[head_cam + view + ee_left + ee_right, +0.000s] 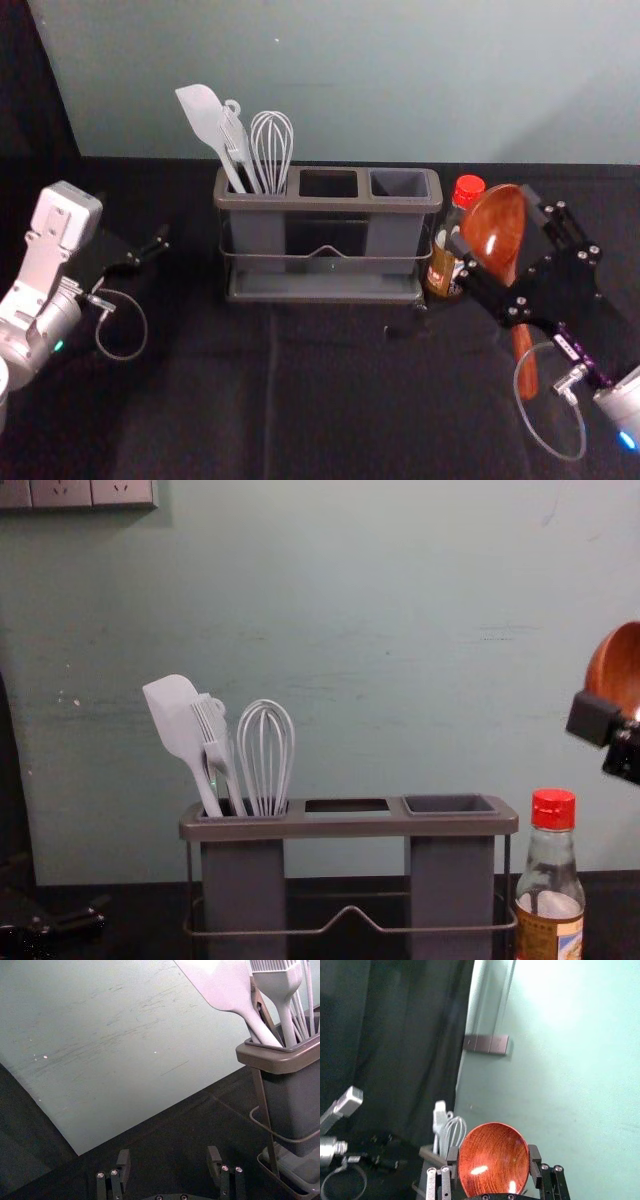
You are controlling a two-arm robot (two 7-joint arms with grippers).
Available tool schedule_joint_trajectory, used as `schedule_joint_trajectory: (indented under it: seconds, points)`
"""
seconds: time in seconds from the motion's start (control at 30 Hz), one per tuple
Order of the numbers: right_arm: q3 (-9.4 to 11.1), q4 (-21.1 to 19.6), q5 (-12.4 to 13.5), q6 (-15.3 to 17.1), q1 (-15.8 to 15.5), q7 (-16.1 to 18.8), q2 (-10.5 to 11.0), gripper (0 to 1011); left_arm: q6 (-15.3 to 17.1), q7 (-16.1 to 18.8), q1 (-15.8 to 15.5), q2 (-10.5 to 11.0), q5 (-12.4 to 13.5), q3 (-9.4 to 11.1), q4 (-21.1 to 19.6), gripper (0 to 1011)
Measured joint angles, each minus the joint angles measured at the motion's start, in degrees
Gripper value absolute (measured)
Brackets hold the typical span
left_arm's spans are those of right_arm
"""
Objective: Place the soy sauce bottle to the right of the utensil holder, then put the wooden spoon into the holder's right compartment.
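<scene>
A black table (330, 400) spreads across the lower and middle part of the head view, with a pale green wall (400, 80) along the top. The grey utensil holder (325, 203) stands upright near the centre of that view, its three compartments in a row.

The right gripper (493, 220) is at the right side of the head view, beyond the holder's right end. Its fingers are parted by the width of the bowl of the wooden spoon (495, 230) and closed against it, one on each side. The left gripper (158, 243) is parked at the left of the head view, well apart from the holder; the left wrist view shows its fingers spread wide, with nothing between them.

The spoon is held up off the table, bowl at the top and handle pointing down toward the lower right of the head view. The soy sauce bottle (552, 900), red-capped, stands upright just beside the holder's right end, at the lower right of the chest view; whether they touch, I cannot tell.

In the left compartment lean a white spatula (180, 725), a whisk (266, 755) and a brush (215, 740).
</scene>
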Motion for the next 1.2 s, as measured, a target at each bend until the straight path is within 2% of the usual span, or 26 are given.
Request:
schedule_joint_trajectory:
  seconds: [0.1, 0.17, 1.2]
  points:
    - [-0.03, 0.75, 0.73, -2.47, -0.05, -0.52, -0.38, 838, 0.00, 0.00, 0.00, 0.00, 0.00, 0.00, 0.00, 1005]
    - [-0.14, 0.97, 0.78, -2.90, -0.13, -1.16, -0.49, 839, 0.00, 0.00, 0.00, 0.00, 0.00, 0.00, 0.00, 1005]
    - [-0.15, 0.94, 0.73, -3.12, -0.16, -1.27, -0.46, 839, 0.00, 0.00, 0.00, 0.00, 0.00, 0.00, 0.00, 1005]
